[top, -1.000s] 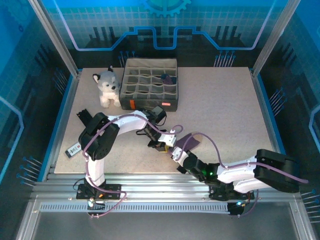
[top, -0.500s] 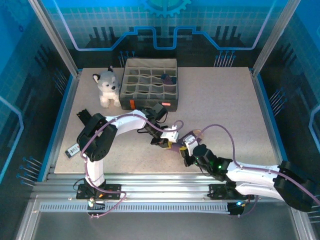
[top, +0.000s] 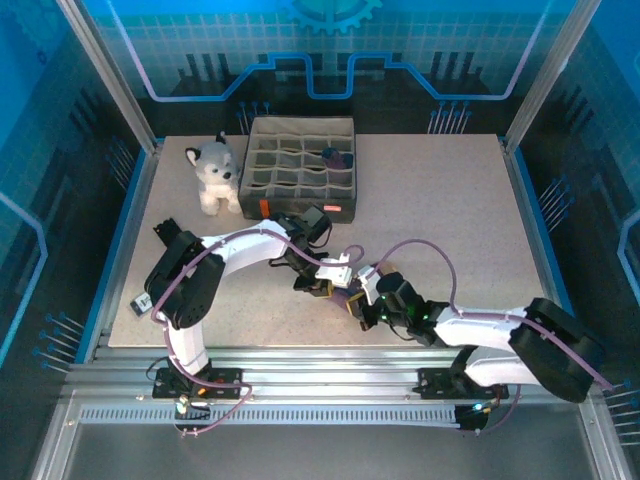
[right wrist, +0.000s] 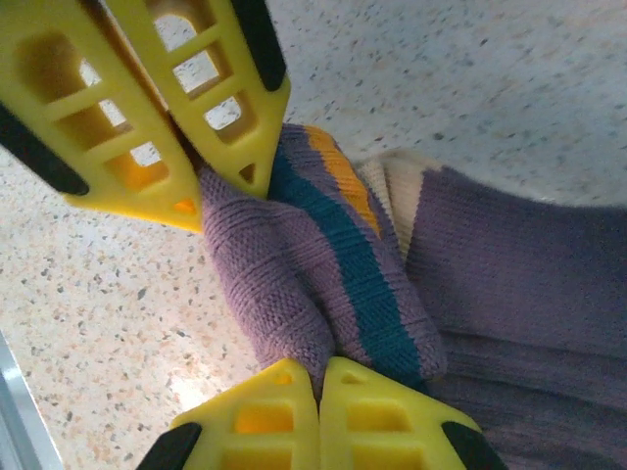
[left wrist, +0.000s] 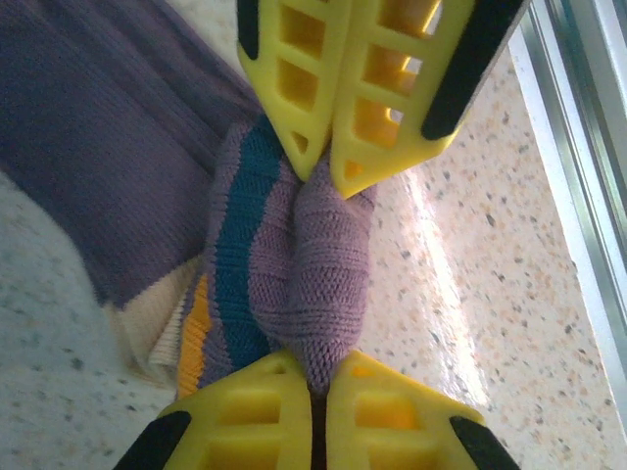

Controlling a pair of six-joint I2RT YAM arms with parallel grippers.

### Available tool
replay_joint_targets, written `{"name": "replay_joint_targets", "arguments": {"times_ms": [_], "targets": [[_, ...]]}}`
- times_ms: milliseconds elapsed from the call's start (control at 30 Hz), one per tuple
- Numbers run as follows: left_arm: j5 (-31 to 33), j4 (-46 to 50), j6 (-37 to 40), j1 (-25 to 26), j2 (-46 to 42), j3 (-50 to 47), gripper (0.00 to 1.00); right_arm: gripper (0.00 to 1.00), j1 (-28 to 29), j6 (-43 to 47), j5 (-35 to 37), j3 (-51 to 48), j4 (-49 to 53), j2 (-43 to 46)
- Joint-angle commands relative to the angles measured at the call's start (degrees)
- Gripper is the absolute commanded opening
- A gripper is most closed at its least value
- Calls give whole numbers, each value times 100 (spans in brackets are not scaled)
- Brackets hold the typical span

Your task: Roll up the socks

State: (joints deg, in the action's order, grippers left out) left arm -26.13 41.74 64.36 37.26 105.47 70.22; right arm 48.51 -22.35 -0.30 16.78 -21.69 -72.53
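Socks [left wrist: 294, 264]: purple knit, bunched into a ridge with a navy and orange band showing, lying on the speckled desk [left wrist: 470, 294]. Left gripper [left wrist: 315, 377]: jaws clenched on one end of the ridge. Right gripper [right wrist: 318, 370]: jaws clenched on the opposite end, facing the left jaws. A flat purple length with a tan patch lies just beside both jaws.

I work in a robot lab cell rather than a home or shop. I am bolted to slotted aluminium rails [top: 300, 378] at the near edge of a speckled bench top [top: 450, 220]. Metal posts [top: 110, 75] frame the bench. Blue printed panels [top: 450, 40] with a gear emblem [top: 335, 10] and circuit-like lines wall it in on three sides.
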Motion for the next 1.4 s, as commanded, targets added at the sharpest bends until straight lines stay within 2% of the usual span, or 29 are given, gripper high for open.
{"name": "replay_joint_targets", "arguments": {"times_ms": [0,133,300,400,633,733,933,1333,1367], "targets": [[92,576,32,-63,-93,-16,0,0,-77,-414,-306,146,346,-312],[154,751,-150,-63,249,317,0,0,-39,-707,-237,358,809,-453],[231,749,-339,-76,546,642,0,0,-71,-1081,434,461,1687,-19],[208,744,-397,-133,673,762,0,0,-242,-1290,465,596,2271,101],[265,-236,-604,-139,385,333,5,0,-482,-1504,484,991,3279,-157],[241,-469,-642,-153,302,256,13,0,-522,-1593,515,1058,3410,-323],[111,-922,-753,-223,4,16,21,0,-584,-1722,510,1111,3549,-596],[-266,-2045,-745,-439,-1065,-1087,30,0,-816,-1701,125,1204,3654,-771],[-296,-2333,-618,-420,-1178,-1304,34,0,-810,-1692,101,1214,3655,-771]]}}
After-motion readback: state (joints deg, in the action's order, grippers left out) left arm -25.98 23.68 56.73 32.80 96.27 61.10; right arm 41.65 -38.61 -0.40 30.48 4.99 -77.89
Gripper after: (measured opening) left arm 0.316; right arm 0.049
